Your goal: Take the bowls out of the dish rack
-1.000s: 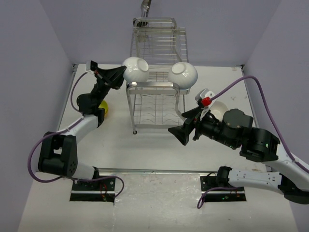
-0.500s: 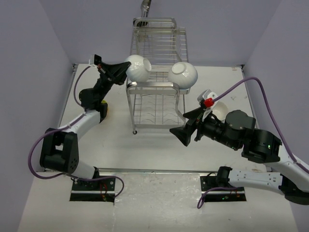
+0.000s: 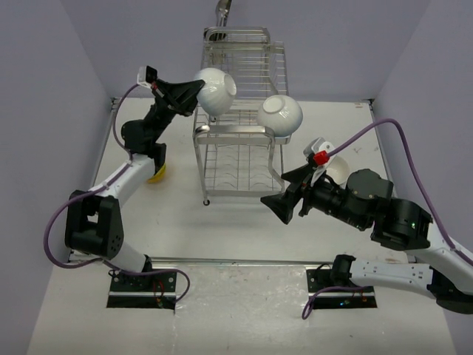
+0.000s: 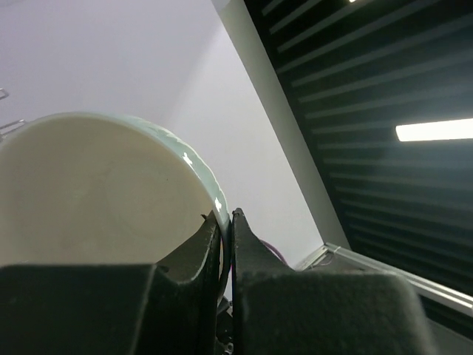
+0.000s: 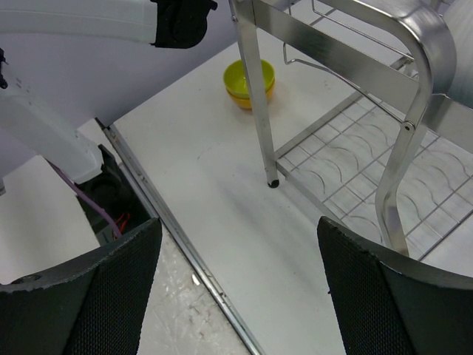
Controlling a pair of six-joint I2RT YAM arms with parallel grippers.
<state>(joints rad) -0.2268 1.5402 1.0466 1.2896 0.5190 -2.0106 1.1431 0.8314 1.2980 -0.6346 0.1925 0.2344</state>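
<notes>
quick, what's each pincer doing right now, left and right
left pincer: closed on the rim of a white bowl
right pincer: open, holding nothing

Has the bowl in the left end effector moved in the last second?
Yes. The white bowl, pinched by the left end effector, has lifted away from the rack's front-left corner, going up and slightly right in the top view.

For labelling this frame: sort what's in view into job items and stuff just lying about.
Job: dish rack, white bowl in left gripper, second white bowl on rack, yellow bowl nested in orange bowl.
Lying about: purple cables, metal fixture behind rack.
</notes>
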